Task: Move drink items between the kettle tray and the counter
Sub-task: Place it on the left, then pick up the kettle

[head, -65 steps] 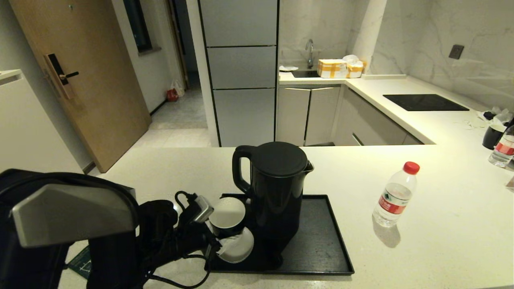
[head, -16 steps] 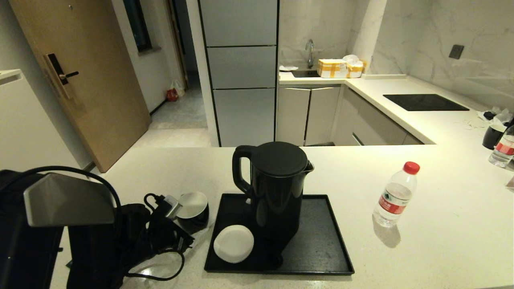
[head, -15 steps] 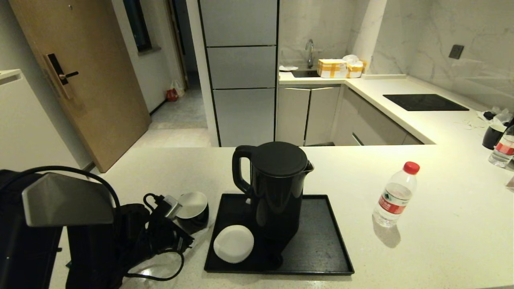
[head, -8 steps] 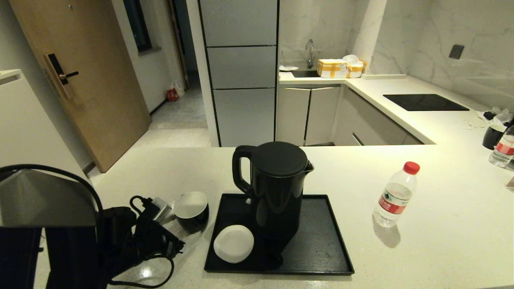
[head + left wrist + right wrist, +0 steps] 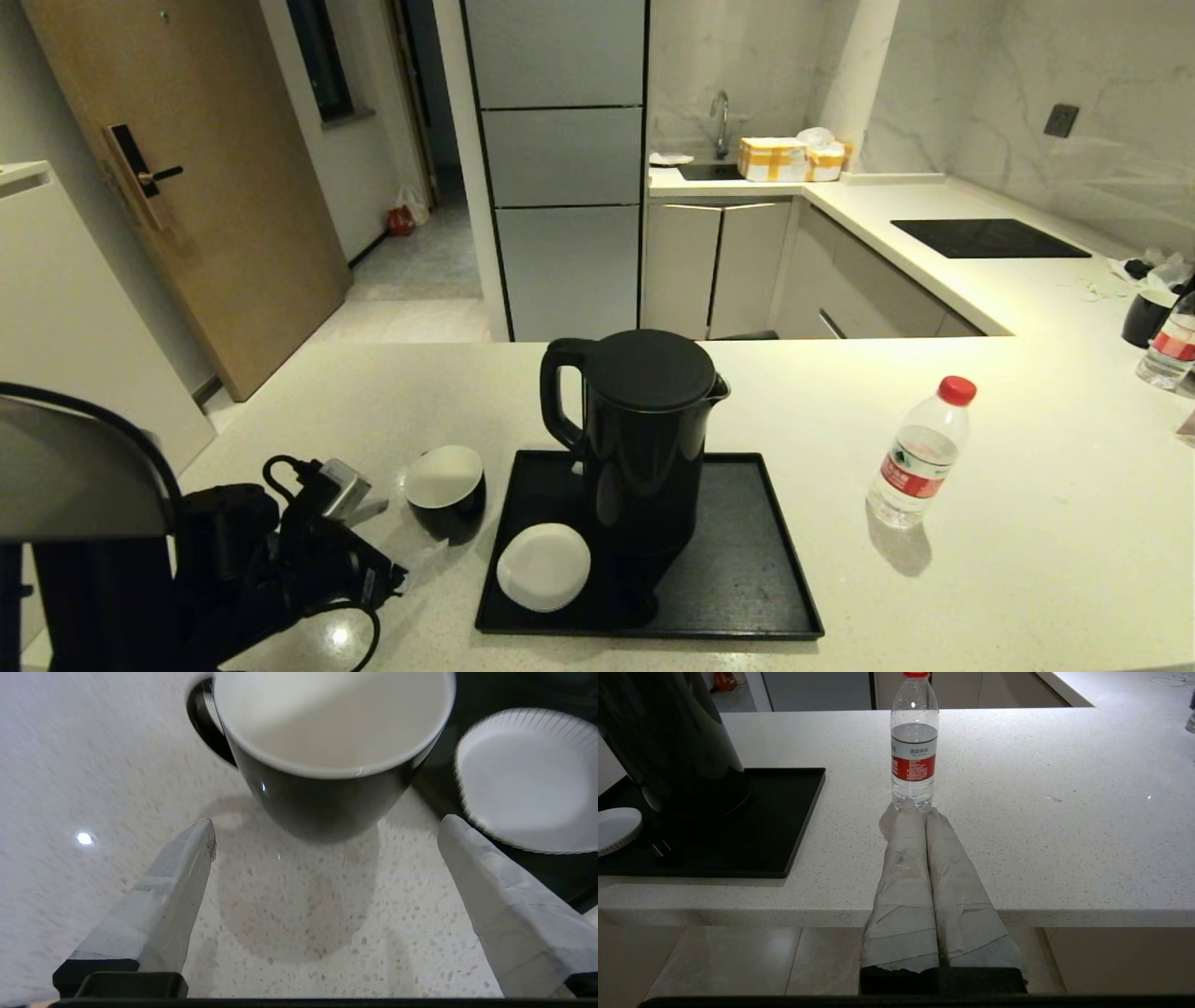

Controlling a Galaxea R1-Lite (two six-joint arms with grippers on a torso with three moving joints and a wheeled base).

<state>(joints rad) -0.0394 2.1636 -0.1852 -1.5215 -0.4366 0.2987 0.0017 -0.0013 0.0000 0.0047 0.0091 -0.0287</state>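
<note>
Item status, drink set. The cup point(image 5: 446, 479) stands upright on the tabletop point(image 5: 1027, 523), just beside the left edge of the kettle tray point(image 5: 747, 597) and clear of its rim. The left wrist view shows a small loop handle on the cup's far side and a white, empty interior. The left hand point(image 5: 327, 826) sits low over the tabletop just short of the cup, its two fingers point(image 5: 173, 882) spread wide apart with nothing between them and no contact with the cup wall. Judgement: the cup's transfer off the tray is complete and the cup released.

The kettle point(image 5: 639, 439) stands upright on the tray, lid shut, handle toward the left. The white saucer point(image 5: 543, 566) lies on the tray's near left corner, beside the kettle's foot.

The water bottle point(image 5: 920, 453) stands upright on the tabletop, cap on, well apart from the tray on its right side. The right hand point(image 5: 920, 807) is held above the tabletop's height at its near edge, fingers pressed together and empty, pointing toward the bottle.

Outstanding, as judged: the bottle is not on the tray and the kettle is not off it; which of these the task requires next cannot be told. A second cup and bottle stand at the far right edge, untouched
</note>
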